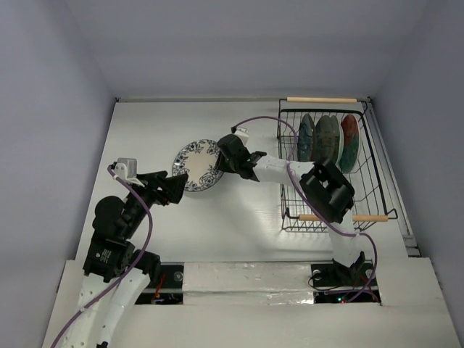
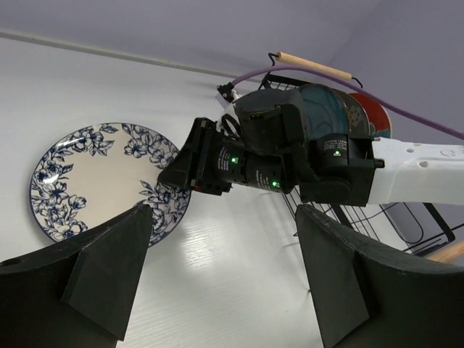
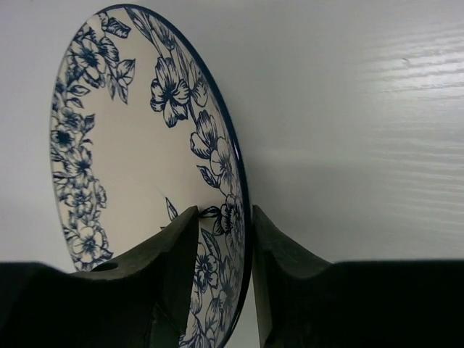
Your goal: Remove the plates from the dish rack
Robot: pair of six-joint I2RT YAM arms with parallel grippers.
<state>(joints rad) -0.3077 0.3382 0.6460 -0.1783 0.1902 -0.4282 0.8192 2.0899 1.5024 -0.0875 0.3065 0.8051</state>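
My right gripper (image 3: 225, 232) is clamped on the rim of the blue-flowered plate (image 1: 194, 165), one finger on each face. The plate sits low over the white table (image 1: 239, 232), well left of the dish rack (image 1: 375, 156), though I cannot tell whether it touches the surface. My left gripper (image 1: 178, 187) is spread wide with nothing in it, just beside the plate's near edge, and three other plates (image 1: 326, 138) stand on edge at the rack's far end.
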